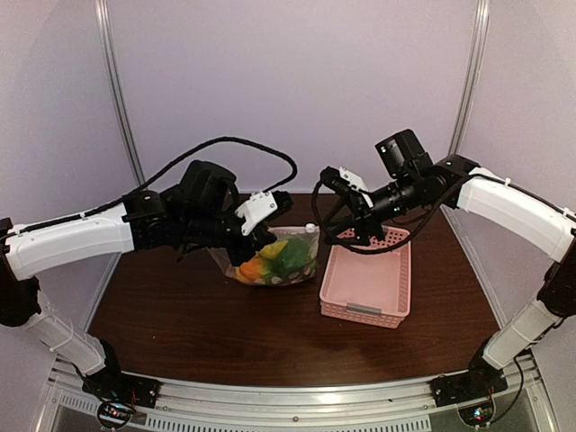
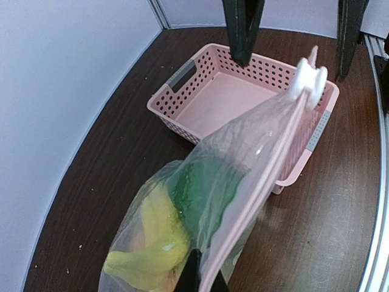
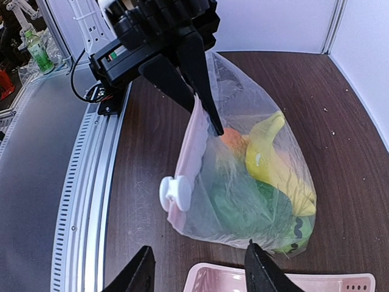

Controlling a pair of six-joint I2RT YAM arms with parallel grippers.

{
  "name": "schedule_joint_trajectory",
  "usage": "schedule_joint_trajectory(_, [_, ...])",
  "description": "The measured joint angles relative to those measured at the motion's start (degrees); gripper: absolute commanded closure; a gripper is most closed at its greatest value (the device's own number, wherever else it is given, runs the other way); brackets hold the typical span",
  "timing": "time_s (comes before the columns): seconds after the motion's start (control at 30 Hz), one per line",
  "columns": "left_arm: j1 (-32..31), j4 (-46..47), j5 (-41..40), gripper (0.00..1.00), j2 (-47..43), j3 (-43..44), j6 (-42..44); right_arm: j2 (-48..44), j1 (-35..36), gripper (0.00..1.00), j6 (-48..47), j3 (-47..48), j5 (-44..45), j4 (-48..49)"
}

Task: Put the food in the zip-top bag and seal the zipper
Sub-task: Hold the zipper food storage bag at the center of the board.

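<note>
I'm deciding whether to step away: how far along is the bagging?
Done: the food, banana included, sits inside the zip-top bag, and the pink basket looks empty. In hand: the left pincer is shut on the bag's mouth edge, while the right pincer, open, faces the white slider. Left: gripping the slider and running the zipper; how much is sealed I cannot tell.

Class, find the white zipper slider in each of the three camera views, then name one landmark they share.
Top external: the zipper slider is at centre, on the upper right corner of the zip-top bag, left of the pink basket.
Left wrist: slider upper right, at the bag's far tip, overlapping the basket's rim.
Right wrist: slider lower left of centre, on the bag's near edge.
Shared landmark: the pink basket.
</note>
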Motion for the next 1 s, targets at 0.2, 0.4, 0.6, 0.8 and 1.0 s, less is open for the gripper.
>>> schedule_joint_trajectory(0.2, [0.55,0.02,1.49,1.00,0.00,0.00,-1.70,1.81,1.38,0.59,2.29,0.57,0.11,1.68])
schedule_joint_trajectory(0.4, [0.96,0.17,2.34,1.00,0.00,0.00,-2.43,2.91,1.88,0.67,3.85,1.73,0.13,3.74])
schedule_joint_trajectory(0.6, [1.68,0.55,3.21,1.00,-0.02,0.00,-2.97,5.16,2.08,0.85,4.79,2.54,0.17,4.24])
schedule_joint_trajectory(0.8, [1.77,0.79,3.58,0.89,-0.02,0.00,-3.39,5.75,2.10,1.00,4.98,2.78,0.02,4.63])
schedule_joint_trajectory(1.0, [1.88,4.92,6.80,0.55,-0.02,-0.02,-5.38,5.75,2.10,1.00,4.68,2.89,-0.11,4.68])
